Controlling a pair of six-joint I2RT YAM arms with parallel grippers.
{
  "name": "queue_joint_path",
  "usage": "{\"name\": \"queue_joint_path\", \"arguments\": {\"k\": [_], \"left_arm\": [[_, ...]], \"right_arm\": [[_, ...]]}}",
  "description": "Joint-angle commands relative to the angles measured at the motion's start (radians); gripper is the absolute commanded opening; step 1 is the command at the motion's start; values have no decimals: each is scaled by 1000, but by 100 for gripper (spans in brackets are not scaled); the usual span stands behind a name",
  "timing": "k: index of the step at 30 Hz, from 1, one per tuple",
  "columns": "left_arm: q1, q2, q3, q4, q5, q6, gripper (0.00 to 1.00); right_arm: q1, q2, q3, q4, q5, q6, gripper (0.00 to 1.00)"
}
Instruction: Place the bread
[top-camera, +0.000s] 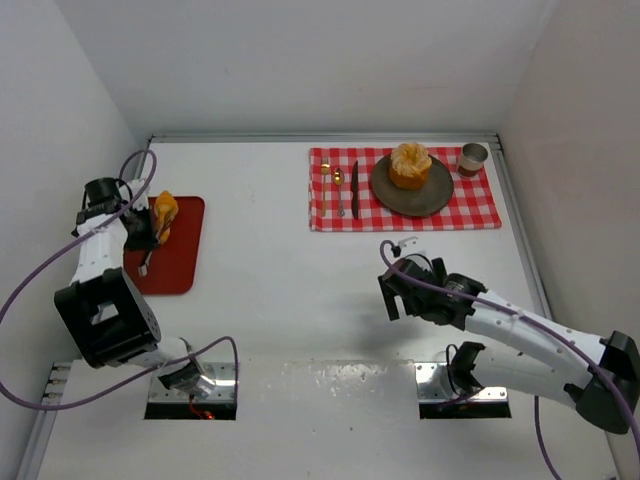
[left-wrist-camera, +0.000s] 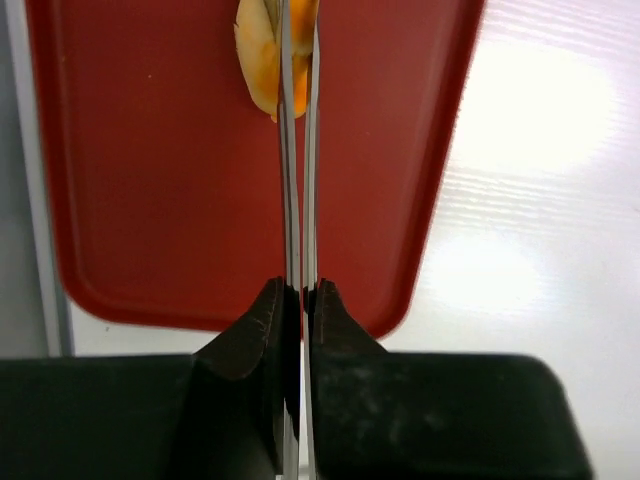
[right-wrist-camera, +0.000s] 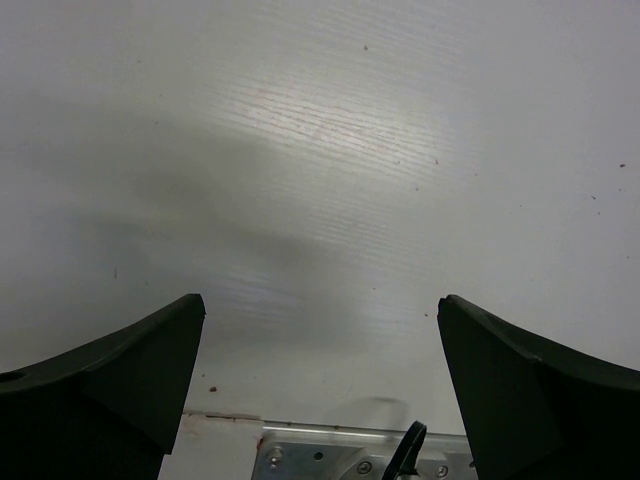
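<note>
Pinching tongs (left-wrist-camera: 297, 180) in the left tool (left-wrist-camera: 295, 290), fingers pressed together on the two thin metal blades, only a sliver of gap between them. Gripping the bread (top-camera: 164, 212) at the far end of those blades: an orange-yellow piece, seen in the left wrist view against the red of the tray (top-camera: 180, 258). Cannot tell whether touching the tray or just above it. From the top view, placed over the tray's far left corner, close beside the left wrist. Beneath it, the tray flat on the left part of the white worktop (top-camera: 280, 280), long side running away from the arms, corners rounded.

Over plain worktop at the middle right, the right tool (right-wrist-camera: 320, 300) spread wide, one dark finger at each lower corner of its wrist view. Well apart from the tray and from the cloth (top-camera: 480, 212).

At the far right, that red-and-white checked cloth flat on the worktop. On it a dark round plate (top-camera: 432, 195) carrying a golden bun (top-camera: 410, 165). Just beside the plate, at the cloth's far right corner, a cup (top-camera: 473, 158) upright. Left of the plate a dark knife (top-camera: 354, 190), and further left some small cutlery (top-camera: 338, 180), partly gold, too small to make out.
</note>
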Motion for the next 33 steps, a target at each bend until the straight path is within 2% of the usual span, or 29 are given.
{"name": "queue_joint_path", "arguments": {"k": [1,3,6,7,8,9,10,11,13,14,17,18,20,25,27,33], "left_arm": [[-5,-112,112,-45,47,37,7],[-5,-112,176,-129,102,61,5],[-76,-100,297,-190,194,83,4],[-153,-85,325,-209,206,83,4],[-202,-75,379,-209,206,72,4],[-316,-48,406,-209,187,58,4],[-318,-28,436,-218,186,49,4],[-442,-5,468,-218,150,49,4],[-567,52,584,-230,127,38,4],[-681,119,626,-230,127,47,4],[-834,236,797,-230,113,63,3],[-924,320,886,-230,113,75,1],[-1041,401,965,-230,113,89,1],[-1192,632,1152,-186,79,122,1],[-1213,717,1184,-142,68,98,1],[-1235,834,1217,32,-56,50,1]], "right_arm": [[-3,-67,24,-11,68,35,100],[-20,-99,22,1,100,33,100],[-124,-206,20,-18,126,7,100],[-143,-234,17,-46,146,-5,100],[-219,-263,14,-60,151,-9,100],[-279,-290,5,-92,143,-35,100],[-279,-291,5,-100,130,-36,100],[-370,-327,-7,-106,116,-57,100],[-425,-346,-13,-109,50,-91,100],[-469,-369,-24,-106,16,-118,100],[-517,-375,-33,-107,-8,-128,100],[-517,-374,-39,-109,-5,-126,100],[-514,-370,-49,-120,-10,-128,100],[-517,-380,-78,-137,-15,-121,100],[-517,-387,-90,-140,-24,-126,100],[-517,-389,-107,-143,-39,-129,100]]}}
